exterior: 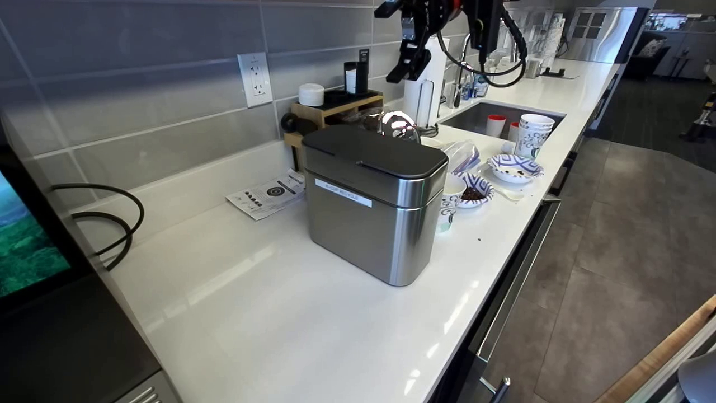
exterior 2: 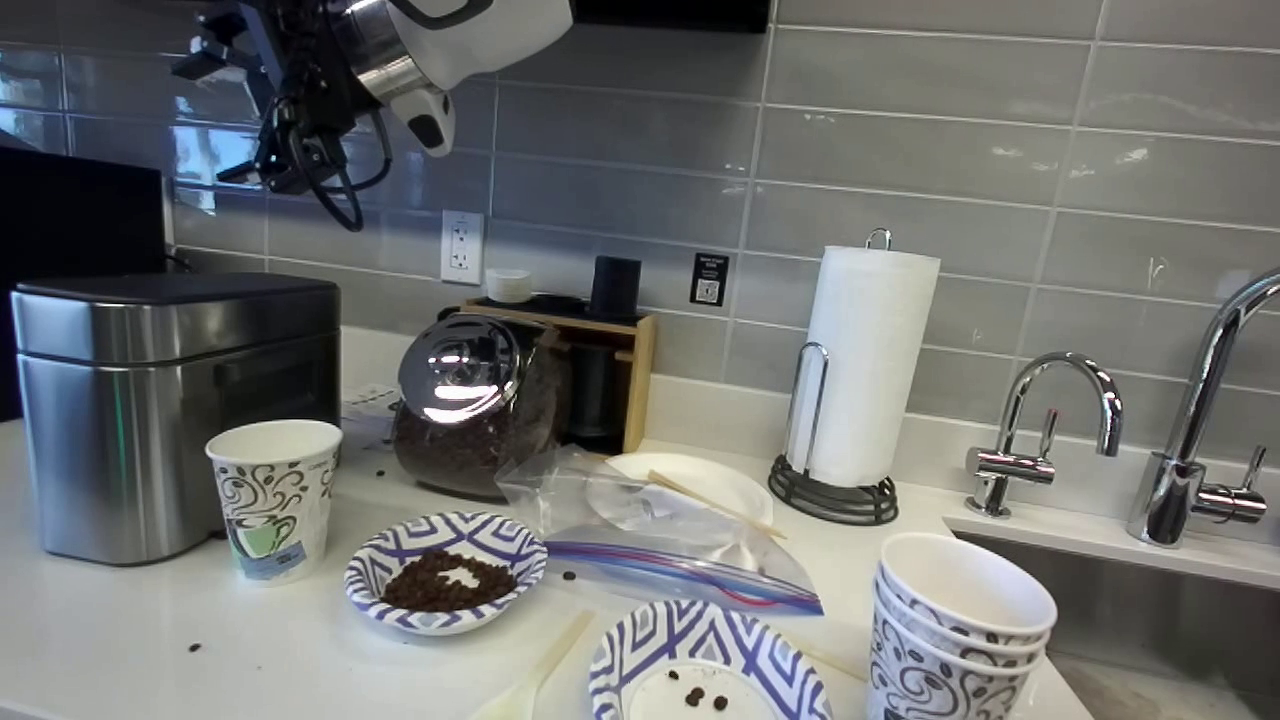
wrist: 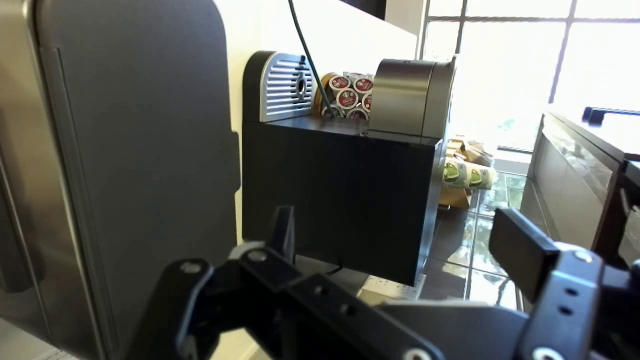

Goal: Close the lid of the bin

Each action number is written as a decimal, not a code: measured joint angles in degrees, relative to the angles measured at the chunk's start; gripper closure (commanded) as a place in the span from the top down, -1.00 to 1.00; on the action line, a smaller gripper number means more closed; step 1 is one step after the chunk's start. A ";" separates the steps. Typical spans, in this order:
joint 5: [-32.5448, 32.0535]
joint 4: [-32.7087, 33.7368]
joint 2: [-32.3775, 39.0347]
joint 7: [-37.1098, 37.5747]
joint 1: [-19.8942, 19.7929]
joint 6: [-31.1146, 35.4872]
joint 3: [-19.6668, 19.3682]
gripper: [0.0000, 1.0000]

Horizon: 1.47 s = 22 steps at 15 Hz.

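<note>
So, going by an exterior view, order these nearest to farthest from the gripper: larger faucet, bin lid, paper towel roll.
From the gripper, in an exterior view:
1. Lid: on top of the bin, below the gripper.
2. Paper towel roll: right, between bin and sink.
3. Larger faucet: at the sink, far right.

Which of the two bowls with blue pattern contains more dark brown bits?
The bowl beside the single patterned cup, nearer the bin: a brown heap covers much of its bottom, while the other bowl shows only a few bits.
</note>
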 measured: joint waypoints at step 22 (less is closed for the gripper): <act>-20.32 -5.10 -11.40 5.58 1.60 11.32 1.73 1.00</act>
